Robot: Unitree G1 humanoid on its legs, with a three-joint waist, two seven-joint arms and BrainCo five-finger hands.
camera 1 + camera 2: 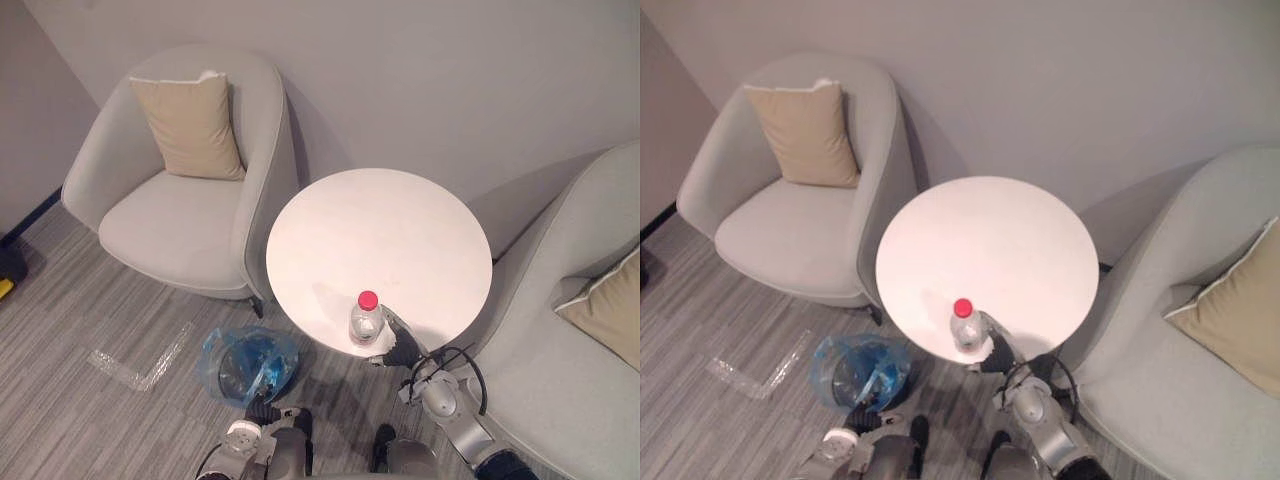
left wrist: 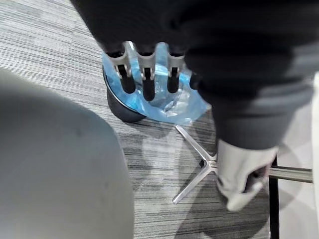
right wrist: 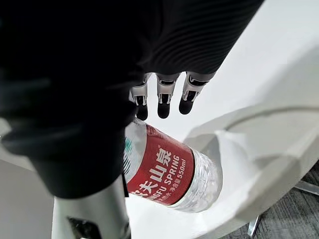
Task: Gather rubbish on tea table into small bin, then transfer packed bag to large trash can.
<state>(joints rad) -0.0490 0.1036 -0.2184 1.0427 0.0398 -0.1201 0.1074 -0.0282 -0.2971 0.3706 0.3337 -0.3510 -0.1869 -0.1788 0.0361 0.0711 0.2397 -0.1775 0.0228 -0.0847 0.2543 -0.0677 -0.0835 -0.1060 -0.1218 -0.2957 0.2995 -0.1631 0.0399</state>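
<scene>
One clear bottle (image 1: 364,322) stands upright at near edge of round white tea table (image 1: 400,230), red cap up, long axis vertical. Right hand (image 1: 397,342) just beside bottle, fingers (image 3: 160,102) straight, not clasping. Left hand (image 2: 147,64) low, fingers relaxed, near one blue-bagged small bin (image 1: 248,362) on carpet (image 1: 80,310). Two grey armchairs (image 1: 170,230), two tan cushions (image 1: 190,125).

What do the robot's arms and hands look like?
The left arm and right arm are silver-grey. The left hand and right hand have silver fingers with dark tips, and a dark ribbed cover over the back and wrist.
</scene>
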